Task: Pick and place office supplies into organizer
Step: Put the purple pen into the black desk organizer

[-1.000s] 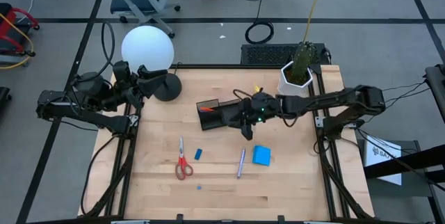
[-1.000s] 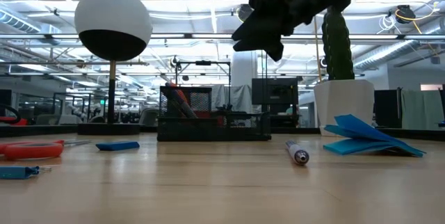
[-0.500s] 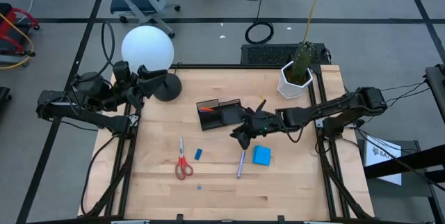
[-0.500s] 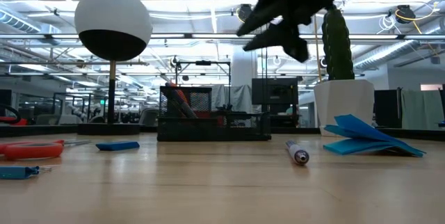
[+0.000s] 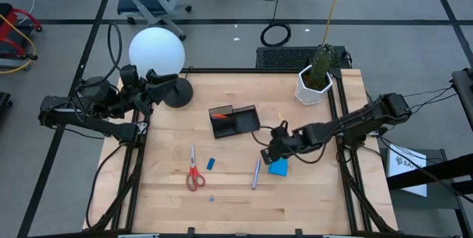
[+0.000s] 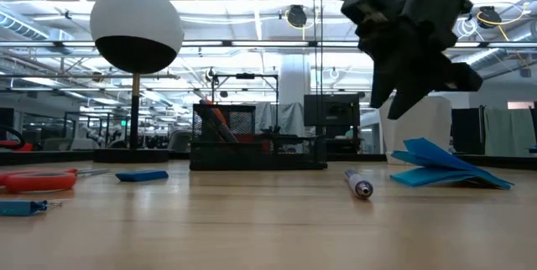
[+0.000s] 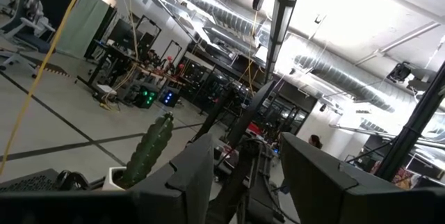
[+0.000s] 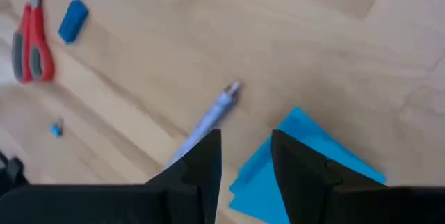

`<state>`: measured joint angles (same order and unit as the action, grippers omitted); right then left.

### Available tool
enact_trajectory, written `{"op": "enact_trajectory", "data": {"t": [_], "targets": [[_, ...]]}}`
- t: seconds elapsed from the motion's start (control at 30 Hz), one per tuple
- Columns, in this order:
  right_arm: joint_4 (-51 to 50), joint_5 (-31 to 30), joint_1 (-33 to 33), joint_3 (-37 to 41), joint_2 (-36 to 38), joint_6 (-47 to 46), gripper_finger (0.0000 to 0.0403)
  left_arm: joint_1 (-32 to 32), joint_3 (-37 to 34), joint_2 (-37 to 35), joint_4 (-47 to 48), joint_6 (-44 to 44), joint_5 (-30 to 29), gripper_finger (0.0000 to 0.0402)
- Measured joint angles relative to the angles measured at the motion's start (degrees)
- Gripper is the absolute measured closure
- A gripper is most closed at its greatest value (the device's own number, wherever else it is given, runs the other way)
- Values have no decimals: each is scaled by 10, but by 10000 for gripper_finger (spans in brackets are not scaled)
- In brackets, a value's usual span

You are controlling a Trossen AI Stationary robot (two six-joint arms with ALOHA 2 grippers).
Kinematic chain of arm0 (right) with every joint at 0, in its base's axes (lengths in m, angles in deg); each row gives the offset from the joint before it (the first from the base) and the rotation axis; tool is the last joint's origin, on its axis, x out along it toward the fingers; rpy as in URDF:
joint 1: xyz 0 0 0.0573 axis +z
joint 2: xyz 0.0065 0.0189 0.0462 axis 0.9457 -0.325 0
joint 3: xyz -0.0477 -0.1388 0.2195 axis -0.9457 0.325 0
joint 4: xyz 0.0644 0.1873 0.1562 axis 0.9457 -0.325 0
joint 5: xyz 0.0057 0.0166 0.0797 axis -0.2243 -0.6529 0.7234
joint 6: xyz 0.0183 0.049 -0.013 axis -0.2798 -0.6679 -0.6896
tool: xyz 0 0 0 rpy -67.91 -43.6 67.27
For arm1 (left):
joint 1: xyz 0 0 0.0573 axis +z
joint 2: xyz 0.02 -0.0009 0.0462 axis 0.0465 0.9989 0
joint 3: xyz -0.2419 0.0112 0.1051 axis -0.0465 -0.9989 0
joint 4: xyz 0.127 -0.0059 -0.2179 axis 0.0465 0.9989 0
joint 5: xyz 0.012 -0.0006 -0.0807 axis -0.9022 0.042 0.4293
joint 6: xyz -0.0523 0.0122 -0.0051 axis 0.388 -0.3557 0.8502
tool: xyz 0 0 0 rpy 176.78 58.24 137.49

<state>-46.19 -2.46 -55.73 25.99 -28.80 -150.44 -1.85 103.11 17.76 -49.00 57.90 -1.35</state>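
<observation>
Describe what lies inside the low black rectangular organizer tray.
Inside the low black rectangular organizer tray, a thin orange pen leans in its left compartment; the mesh walls hide anything lying lower.

The right gripper (image 8: 245, 161), fingers apart, hangs over the table (image 8: 208, 29) between a pen (image 8: 208, 120) and a notepad (image 8: 306, 161); scissors (image 8: 31, 36) and eraser (image 8: 72, 21) lie apart.

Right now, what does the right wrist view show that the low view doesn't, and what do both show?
Only the right wrist view shows, from above, the right gripper fingers open, pointing down over the table between pen and notepad. Only the low view shows the black organizer, globe lamp and cactus pot. Both show the red scissors, blue eraser, grey-purple pen and blue notepad.
</observation>
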Motion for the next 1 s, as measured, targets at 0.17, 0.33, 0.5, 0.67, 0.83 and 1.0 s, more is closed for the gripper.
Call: {"op": "enact_trajectory", "data": {"t": [0.17, 0.33, 0.5, 0.67, 0.83, 1.0], "targets": [[-6, -60, 26, -31, -7, 11, 287, 0, 0, 0, 0, 0, 0, 231], [-25, -157, 43, -111, -34, 12, 287, 0, 0, 0, 0, 0, 0, 231], [-57, -133, 36, -205, -94, 0, 287, 0, 0, 0, 0, 0, 0, 231], [-100, -78, 14, -294, -171, -98, 287, 0, 0, 0, 0, 0, 0, 231], [-138, -37, 8, -328, -219, -254, 305, 0, 0, 0, 0, 0, 0, 231], [-213, -36, 12, -362, -244, -323, 330, 0, 0, 0, 0, 0, 0, 231]]}}
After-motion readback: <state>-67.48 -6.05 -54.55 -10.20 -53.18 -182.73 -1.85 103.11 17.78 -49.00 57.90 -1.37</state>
